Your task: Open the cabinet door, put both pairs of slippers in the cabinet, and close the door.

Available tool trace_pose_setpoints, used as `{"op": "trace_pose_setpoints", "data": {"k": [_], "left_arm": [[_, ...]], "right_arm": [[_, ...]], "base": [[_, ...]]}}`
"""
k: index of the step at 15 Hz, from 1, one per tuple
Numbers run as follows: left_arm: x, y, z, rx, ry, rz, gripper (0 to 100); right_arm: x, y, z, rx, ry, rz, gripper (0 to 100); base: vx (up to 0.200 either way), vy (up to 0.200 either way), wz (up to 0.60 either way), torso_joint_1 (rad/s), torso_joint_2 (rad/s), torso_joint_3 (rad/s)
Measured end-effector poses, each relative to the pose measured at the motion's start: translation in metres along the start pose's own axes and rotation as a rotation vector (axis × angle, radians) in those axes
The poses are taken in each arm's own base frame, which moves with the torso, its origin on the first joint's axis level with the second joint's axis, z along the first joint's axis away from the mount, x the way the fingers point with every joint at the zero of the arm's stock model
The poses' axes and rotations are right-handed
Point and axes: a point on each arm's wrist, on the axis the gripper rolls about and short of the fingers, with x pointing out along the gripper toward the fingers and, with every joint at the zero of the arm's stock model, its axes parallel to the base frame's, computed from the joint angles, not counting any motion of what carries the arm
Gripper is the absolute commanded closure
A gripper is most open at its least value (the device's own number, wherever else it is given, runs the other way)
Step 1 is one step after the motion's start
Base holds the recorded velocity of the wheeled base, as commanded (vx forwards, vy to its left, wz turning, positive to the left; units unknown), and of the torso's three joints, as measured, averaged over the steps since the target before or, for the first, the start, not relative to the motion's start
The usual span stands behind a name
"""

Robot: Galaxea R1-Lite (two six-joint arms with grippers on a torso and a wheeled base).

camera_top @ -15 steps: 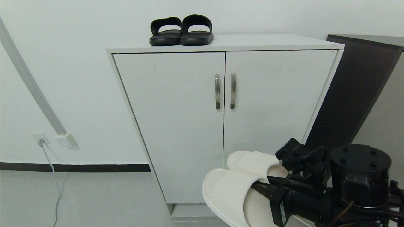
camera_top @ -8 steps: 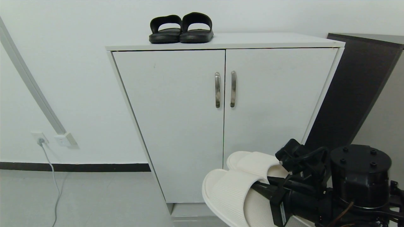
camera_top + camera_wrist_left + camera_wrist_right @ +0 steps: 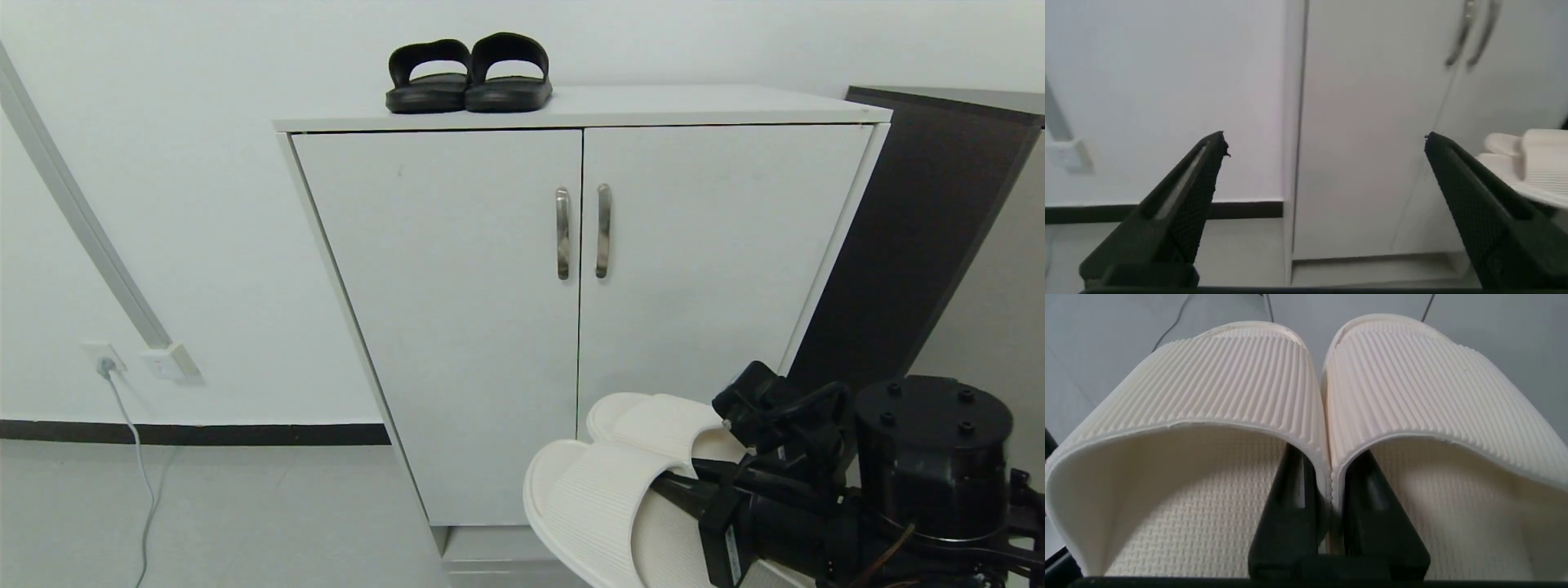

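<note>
- White 2-door cabinet (image 3: 457, 327) is shut; 2 black slide slippers (image 3: 469, 75) sit on its top.
- Right gripper (image 3: 1328, 498) is clamped on the touching inner walls of 2 cream ribbed slippers (image 3: 604, 498), low before the cabinet's right door.
- Left gripper (image 3: 1325, 140), fingers apart, faces the cabinet's left door: I'd close it squarely on that door's metal bar handle (image 3: 562, 234), then pull along the hinge arc.

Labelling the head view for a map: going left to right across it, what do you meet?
White wall socket with grey cable → pair of black rubber slippers → left metal door handle → right metal door handle → dark brown cabinet.
</note>
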Motion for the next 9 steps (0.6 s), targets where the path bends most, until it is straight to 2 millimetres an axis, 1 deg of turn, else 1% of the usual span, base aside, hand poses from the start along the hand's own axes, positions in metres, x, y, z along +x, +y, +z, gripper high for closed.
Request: {"op": "trace_pose_setpoints", "data": {"k": [2,4,5,7,9], "left_arm": [[0.024,-0.001,0.018,-0.001,0.031,-0.119,0],[0.049,-0.003,0.030,-0.004,0.048,-0.280,0],[0.062,-0.004,0.034,-0.008,0.061,-0.363,0],[0.085,-0.007,0.038,-0.022,0.103,-0.464,0],[0.109,-0.014,0.046,-0.037,0.126,-0.550,0]], "right_arm": [[-0.001,0.000,0.000,0.000,0.001,0.000,100],[-0.001,0.000,-0.001,-0.018,0.002,0.001,100],[-0.001,0.000,-0.001,-0.028,0.001,0.003,100],[-0.001,0.001,0.001,-0.029,-0.037,0.006,100],[-0.001,0.001,0.001,-0.028,-0.072,0.011,100]], "base": [[0.000,0.000,0.00,0.000,0.00,0.000],[0.000,0.000,0.00,0.000,0.00,0.000],[0.000,0.000,0.00,0.000,0.00,0.000],[0.000,0.000,0.00,0.000,0.00,0.000],[0.000,0.000,0.00,0.000,0.00,0.000]]}}
